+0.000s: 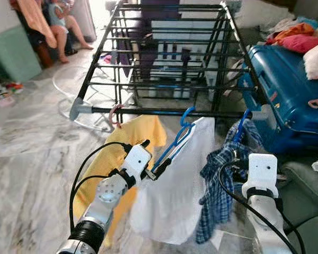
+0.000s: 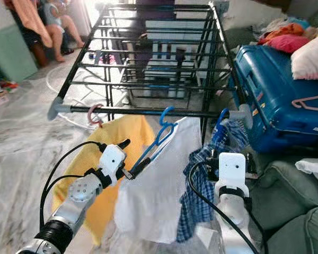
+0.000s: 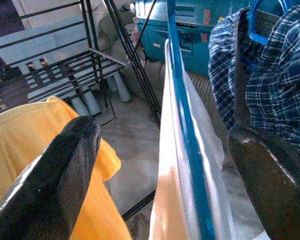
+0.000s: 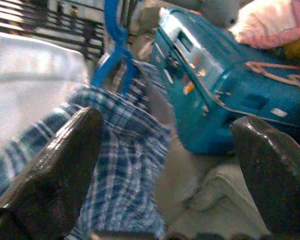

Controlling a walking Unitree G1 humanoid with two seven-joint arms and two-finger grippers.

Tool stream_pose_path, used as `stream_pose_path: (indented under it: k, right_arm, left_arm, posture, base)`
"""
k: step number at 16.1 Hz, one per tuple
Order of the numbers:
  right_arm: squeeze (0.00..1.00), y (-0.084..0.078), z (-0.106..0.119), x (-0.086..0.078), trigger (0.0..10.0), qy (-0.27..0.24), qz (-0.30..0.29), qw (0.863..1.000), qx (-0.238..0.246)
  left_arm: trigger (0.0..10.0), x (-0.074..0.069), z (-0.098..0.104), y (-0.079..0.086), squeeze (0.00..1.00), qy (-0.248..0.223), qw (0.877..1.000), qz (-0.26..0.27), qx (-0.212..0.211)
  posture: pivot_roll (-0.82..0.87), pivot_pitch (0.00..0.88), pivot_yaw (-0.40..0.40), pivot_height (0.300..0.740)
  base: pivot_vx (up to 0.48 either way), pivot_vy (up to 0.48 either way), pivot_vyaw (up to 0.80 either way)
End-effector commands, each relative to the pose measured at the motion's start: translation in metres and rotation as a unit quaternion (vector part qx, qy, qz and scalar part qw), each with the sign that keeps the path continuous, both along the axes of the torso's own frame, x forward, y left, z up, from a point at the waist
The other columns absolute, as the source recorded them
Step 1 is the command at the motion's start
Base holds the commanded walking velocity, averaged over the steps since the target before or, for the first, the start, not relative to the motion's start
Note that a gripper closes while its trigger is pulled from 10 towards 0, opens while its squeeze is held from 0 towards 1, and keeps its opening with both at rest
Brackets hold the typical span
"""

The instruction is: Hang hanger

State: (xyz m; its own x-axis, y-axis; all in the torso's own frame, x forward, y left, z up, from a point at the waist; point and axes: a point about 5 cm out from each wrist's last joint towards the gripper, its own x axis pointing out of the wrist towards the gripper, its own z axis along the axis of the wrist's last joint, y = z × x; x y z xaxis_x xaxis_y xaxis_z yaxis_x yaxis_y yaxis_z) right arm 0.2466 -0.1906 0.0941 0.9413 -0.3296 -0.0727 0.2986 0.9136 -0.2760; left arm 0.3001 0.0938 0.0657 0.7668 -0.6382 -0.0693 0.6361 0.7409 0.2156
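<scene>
On the left of the scene a yellow garment point(image 1: 128, 138) hangs from a pink hanger point(image 1: 115, 115) whose hook is over the near rail of the black drying rack point(image 1: 164, 63), so that piece looks finished. Next to it, the left gripper point(image 1: 158, 172) reaches in from below toward the blue hanger point(image 1: 176, 138) that carries the white garment point(image 1: 175, 180). In the left wrist view its two black fingers point(image 3: 60, 170) stand well apart with the hanger's blue arm running up between them, touching neither as far as can be seen, so the gripper is open and holds nothing. The blue hook point(image 1: 187, 114) appears to sit on or right at the near rail, beside the pink one; whether it bears fully on the bar cannot be told from here. I judge the hanging itself is all but done, and what remains is to make sure the hook is seated and to draw the left arm clear without dragging the cloth. Further right a plaid shirt point(image 1: 222, 180) hangs on another blue hanger point(image 1: 241, 127) near the rack's corner, with the blue suitcase point(image 1: 286, 95) just behind. The right gripper point(image 4: 165, 165), seen in its wrist view, is also spread wide and empty, pointing at the plaid shirt without touching it.
</scene>
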Motion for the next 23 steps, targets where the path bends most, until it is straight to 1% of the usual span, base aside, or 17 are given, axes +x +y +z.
stream_pose_path:
  k: [1,3,5,6,7,8,9,12,13,14,17,18,19,20,21,22,23]
  right_arm:
    - [0.0,-0.005,0.002,-0.003,10.0,0.007,-0.027,0.999,-0.016]
    - [0.0,-0.012,-0.006,-0.011,10.0,0.03,-0.075,0.997,-0.013]
    - [0.0,-0.015,-0.002,-0.013,10.0,0.018,-0.09,0.996,-0.021]
    - [0.0,-0.014,0.004,-0.01,10.0,-0.002,-0.083,0.997,-0.009]
    - [0.0,-0.007,0.013,-0.003,10.0,-0.032,-0.053,0.998,-0.005]
    - [0.0,0.002,0.02,0.004,10.0,-0.046,-0.019,0.999,-0.006]
    - [0.0,0.007,0.022,0.008,10.0,-0.047,-0.003,0.999,-0.001]
    - [0.0,0.017,0.011,0.014,10.0,-0.014,0.043,0.999,0.01]
    - [0.0,0.017,0.009,0.015,10.0,-0.01,0.046,0.999,0.017]
    - [0.0,0.007,-0.004,0.014,10.0,0.024,0.042,0.997,0.052]
    - [0.0,-0.01,-0.019,0.012,10.0,0.066,0.038,0.995,0.064]
    - [0.0,-0.013,-0.024,0.014,10.0,0.079,0.045,0.993,0.079]
    - [0.0,-0.017,-0.026,0.02,3.1,0.087,0.044,0.992,0.085]
    - [0.0,-0.019,-0.027,0.027,0.0,0.093,0.054,0.989,0.1]
    - [0.0,-0.024,-0.029,0.038,0.0,0.111,0.061,0.987,0.102]
    - [0.0,-0.024,-0.029,0.04,0.0,0.113,0.064,0.986,0.102]
    - [0.0,-0.028,-0.027,0.049,0.0,0.114,0.069,0.985,0.11]
  left_arm:
    - [10.0,-0.001,-0.001,0.002,0.0,0.001,1.0,-0.002,0.006]
    - [10.0,-0.001,-0.001,0.001,0.0,0.001,1.0,-0.005,0.009]
    - [10.0,-0.001,-0.001,0.001,0.0,0.001,1.0,-0.008,0.01]
    - [10.0,-0.001,-0.001,0.001,0.0,0.001,1.0,-0.009,0.011]
    - [10.0,-0.001,-0.001,0.001,0.0,0.001,1.0,-0.011,0.012]
    - [10.0,-0.001,-0.001,0.0,0.0,0.002,1.0,-0.012,0.013]
    - [10.0,-0.001,-0.001,0.0,0.0,0.001,1.0,-0.013,0.013]
    - [10.0,0.0,-0.001,0.001,0.0,0.002,1.0,-0.013,0.015]
    - [10.0,-0.001,-0.001,0.001,0.0,0.005,1.0,-0.014,0.015]
    - [10.0,-0.004,-0.004,0.002,0.0,0.017,0.999,-0.028,0.012]
    - [10.0,-0.004,-0.005,0.004,0.0,0.018,0.999,-0.026,0.014]
    - [10.0,-0.005,-0.005,0.003,0.0,0.018,0.999,-0.027,0.015]
    - [10.0,-0.005,-0.006,0.003,0.0,0.018,0.999,-0.028,0.016]
    - [10.0,-0.005,-0.005,0.002,0.0,0.019,0.999,-0.03,0.016]
    - [10.0,-0.005,-0.005,0.002,0.0,0.019,0.999,-0.032,0.017]
    - [10.0,-0.005,-0.005,0.002,0.0,0.02,0.999,-0.033,0.017]
    - [10.0,-0.005,-0.005,0.002,0.0,0.02,0.999,-0.033,0.017]
  posture:
    - [0.06,0.077,0.012,0.74]
    - [0.05,0.079,0.016,0.74]
    - [0.05,0.079,0.02,0.74]
    - [0.05,0.08,0.023,0.74]
    - [0.05,0.081,0.025,0.74]
    - [0.05,0.081,0.028,0.74]
    - [0.05,0.081,0.028,0.74]
    - [0.06,0.081,0.027,0.74]
    - [0.06,0.081,0.027,0.74]
    - [0.07,0.083,0.025,0.74]
    - [0.07,0.087,0.025,0.74]
    - [0.07,0.089,0.027,0.74]
    - [0.06,0.091,0.029,0.74]
    - [0.07,0.092,0.03,0.74]
    - [0.07,0.092,0.03,0.74]
    - [0.07,0.092,0.03,0.74]
    - [0.07,0.093,0.029,0.74]
  base:
    - [0.0,0.0,0.0]
    - [0.0,0.0,0.0]
    - [0.0,0.0,0.0]
    - [0.0,0.0,0.0]
    - [0.0,0.0,0.0]
    - [0.0,0.0,0.0]
    - [0.0,0.0,0.0]
    - [0.0,0.0,0.0]
    - [0.0,0.0,0.0]
    - [0.0,0.0,0.0]
    - [0.0,0.0,0.0]
    - [0.0,0.0,0.0]
    - [0.0,0.0,0.0]
    - [0.0,0.0,0.0]
    - [0.0,0.0,0.0]
    - [0.0,0.0,0.0]
    - [0.0,0.0,0.0]
